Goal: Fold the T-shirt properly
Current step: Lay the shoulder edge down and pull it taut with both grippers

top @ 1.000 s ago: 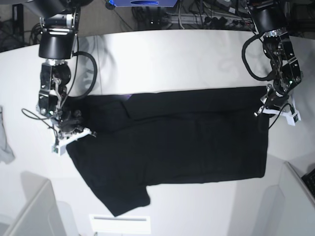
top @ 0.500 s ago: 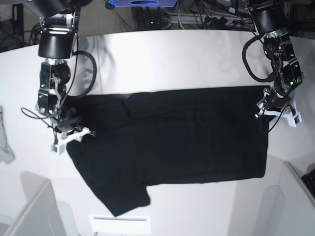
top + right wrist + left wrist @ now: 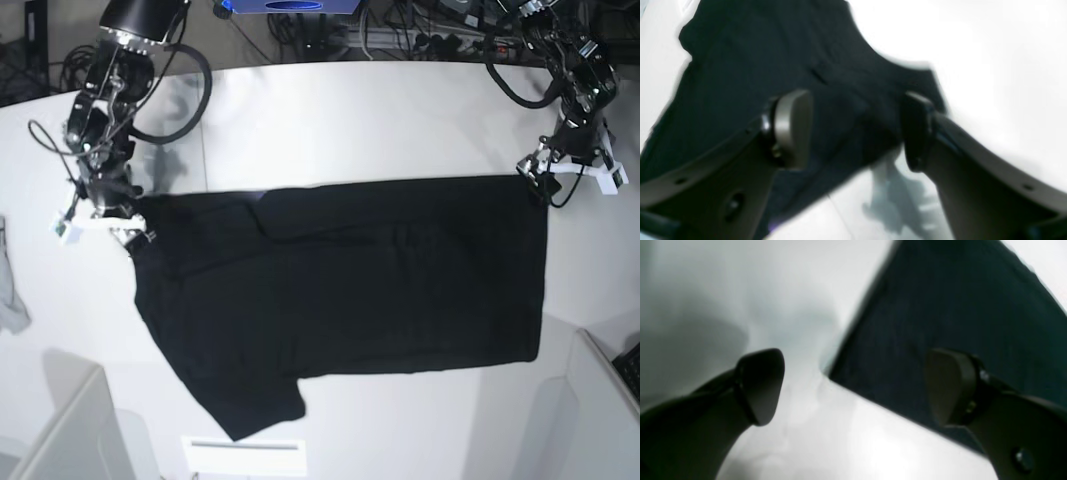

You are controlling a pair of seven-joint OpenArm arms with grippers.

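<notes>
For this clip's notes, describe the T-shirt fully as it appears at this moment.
The T-shirt is plain black cloth, showing no print. It lies flat on the white table with its long top edge straight, hem end toward the base view's right, and one short sleeve sticking out at the lower left. A faint fold ridge and a few soft creases run across the upper part. Neither claw holds it: the left claw hovers open over its top corner, and the right claw hangs open over the opposite end.

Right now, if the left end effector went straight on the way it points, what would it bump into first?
Probably the table, right beside the T-shirt corner. The left end effector is open, with one finger over the cloth, so that finger might touch the shirt first; depth is unclear.
</notes>
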